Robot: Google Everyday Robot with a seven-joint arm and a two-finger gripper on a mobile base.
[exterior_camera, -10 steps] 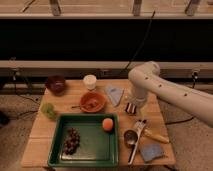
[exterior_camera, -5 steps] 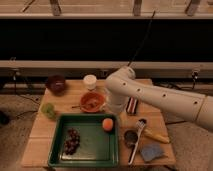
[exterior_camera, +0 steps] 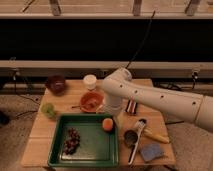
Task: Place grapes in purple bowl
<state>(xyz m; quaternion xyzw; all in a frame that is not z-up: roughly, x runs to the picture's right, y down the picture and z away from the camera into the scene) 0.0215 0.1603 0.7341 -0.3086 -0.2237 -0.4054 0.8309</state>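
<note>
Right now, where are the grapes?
Camera view: the grapes lie near-left in the green tray, apart from the orange fruit at its far right; the gripper hangs beside the orange bowl, behind the tray.

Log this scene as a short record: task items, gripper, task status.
grapes: lying in the green tray, left part
purple bowl: far left corner of the table
gripper: open, low by the tray's far right corner, beside the orange bowl
orange fruit: in the tray, close to the gripper
status: grapes not yet picked up
</note>
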